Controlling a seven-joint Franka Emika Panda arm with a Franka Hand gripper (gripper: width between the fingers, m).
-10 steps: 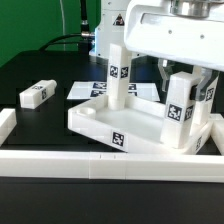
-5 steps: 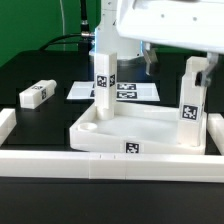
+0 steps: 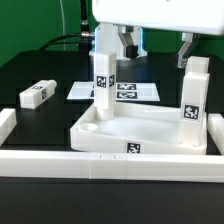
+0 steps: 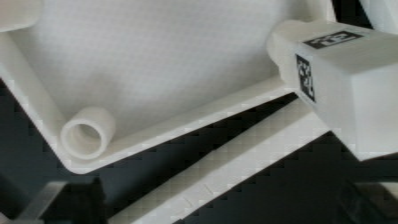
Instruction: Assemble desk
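On the exterior view's left, a loose leg (image 3: 36,94) is lying flat on the black table (image 3: 30,75), well apart from the tabletop. A white rail (image 3: 60,161) is running across the front, with a short rail end (image 3: 6,122) turning back at the far left.

Moving toward the middle, the marker board (image 3: 122,91) is lying flat on the table behind the tabletop. The tabletop (image 3: 140,128) is sitting just behind the front rail, rim up, with a tag showing on its front wall. A second leg (image 3: 102,86) is standing upright at its back left corner, tags facing the camera.

Above and just right of that leg, the gripper (image 3: 128,42) is hanging under the arm's white body, its dark fingers (image 3: 126,44) showing only partly; they appear to be standing apart with nothing between them, though the view there is poor.

On the exterior view's right, a third leg (image 3: 192,100) is standing upright at the tabletop's right side.

From the wrist view, the tabletop's (image 4: 143,60) textured floor and raised rim are filling most of the picture, with a round socket (image 4: 89,132) in one corner. A leg's (image 4: 338,75) tagged end is rising close to the camera beside the rim, and a rail (image 4: 267,150) is lying just outside it.
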